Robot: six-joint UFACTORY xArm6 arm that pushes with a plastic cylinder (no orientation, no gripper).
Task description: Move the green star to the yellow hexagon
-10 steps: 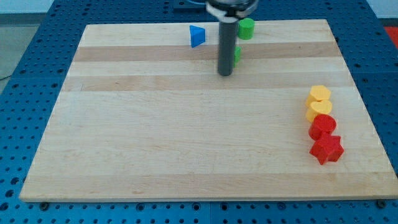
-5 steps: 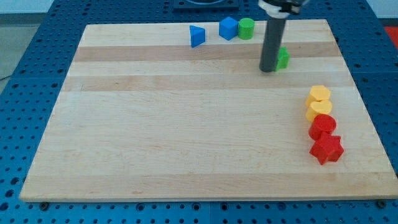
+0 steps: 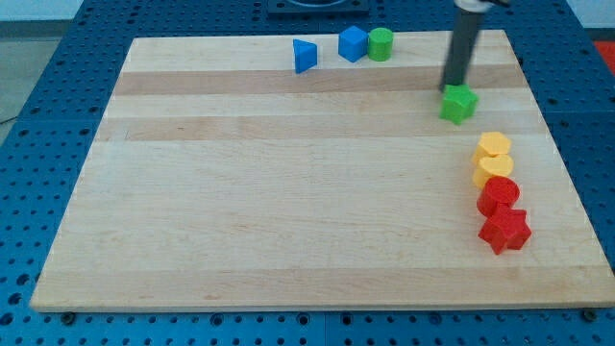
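My tip (image 3: 452, 86) holds nothing; it sits touching the green star (image 3: 458, 104) on its upper side, placed to shove it down-right toward the yellow hexagon (image 3: 494, 146), near but apart, atop 1 column of 4 blocks.

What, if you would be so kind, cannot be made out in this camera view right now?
- My tip: whether it touches the green star just below it cannot be told; the two meet in the view.
- The rod's upper part and the arm: cut off by the view's top edge.
- The two yellow blocks: they overlap, so part of one is hidden.
- The green cylinder: contact with the blue cube is too small to judge.
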